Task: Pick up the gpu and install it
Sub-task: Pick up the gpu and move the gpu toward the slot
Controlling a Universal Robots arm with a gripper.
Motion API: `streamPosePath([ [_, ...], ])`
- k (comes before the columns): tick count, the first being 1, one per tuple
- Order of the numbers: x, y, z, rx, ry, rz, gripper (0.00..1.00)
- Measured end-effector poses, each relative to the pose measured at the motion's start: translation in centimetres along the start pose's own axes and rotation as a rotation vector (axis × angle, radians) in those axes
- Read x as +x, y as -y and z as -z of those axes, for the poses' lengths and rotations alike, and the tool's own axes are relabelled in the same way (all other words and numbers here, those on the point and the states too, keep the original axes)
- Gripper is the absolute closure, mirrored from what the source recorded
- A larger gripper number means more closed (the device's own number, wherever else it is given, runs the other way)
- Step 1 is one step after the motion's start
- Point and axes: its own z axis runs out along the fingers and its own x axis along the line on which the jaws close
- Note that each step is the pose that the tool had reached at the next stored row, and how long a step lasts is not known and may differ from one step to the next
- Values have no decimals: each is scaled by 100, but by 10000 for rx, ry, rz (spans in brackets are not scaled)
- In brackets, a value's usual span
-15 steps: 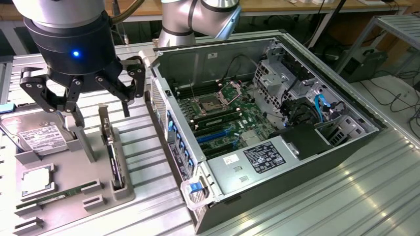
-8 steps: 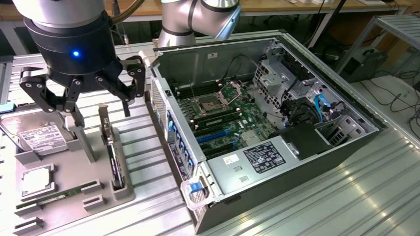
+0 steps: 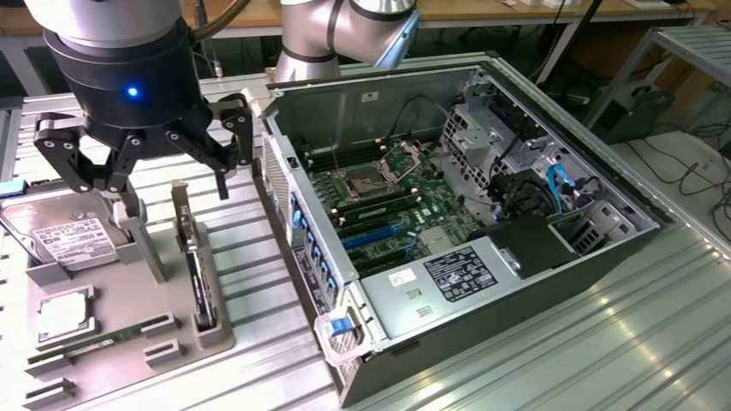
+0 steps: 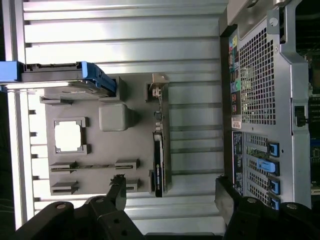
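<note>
Looks like a robotics lab or workshop tbh: ribbed silver aluminium counter [image 3: 639, 342], open black desktop computer tower [image 3: 514, 304] lying on its side, grey plastic parts tray [image 3: 132, 295], wooden workbenches [image 3: 514, 10] and loose black cables [image 3: 697, 171] behind.

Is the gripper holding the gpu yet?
No: the gpu stands on edge in its gray holder, and the open gripper hangs clear of it.

Matt black gpu [image 4: 157, 167], ribbed metal table [image 4: 125, 35]
</note>
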Motion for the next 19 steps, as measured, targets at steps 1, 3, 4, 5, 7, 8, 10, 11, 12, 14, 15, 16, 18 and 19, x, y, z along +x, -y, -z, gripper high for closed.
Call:
streamPosePath([
  [1,0,0,-6,-12,0,20,19],
  [3,2,0,-19,-47,-8,105,19],
  [4,1,0,-26,-57,-9,142,19],
  [5,1,0,-32,-59,-11,177,19],
  [7,1,1,-37,-58,-16,218,19],
  [8,1,1,-42,-61,-13,232,19],
  [10,1,1,-49,-61,-16,270,19],
  [11,1,2,-55,-60,-17,295,19],
  [12,1,2,-60,-59,-18,324,19],
  [14,1,3,-72,-59,-20,364,19],
  [15,2,3,-76,-59,-20,365,19],
  [16,2,3,-78,-57,-22,366,19],
  [18,3,4,-84,-58,-21,368,19],
  [19,4,3,-86,-58,-21,370,19],
])
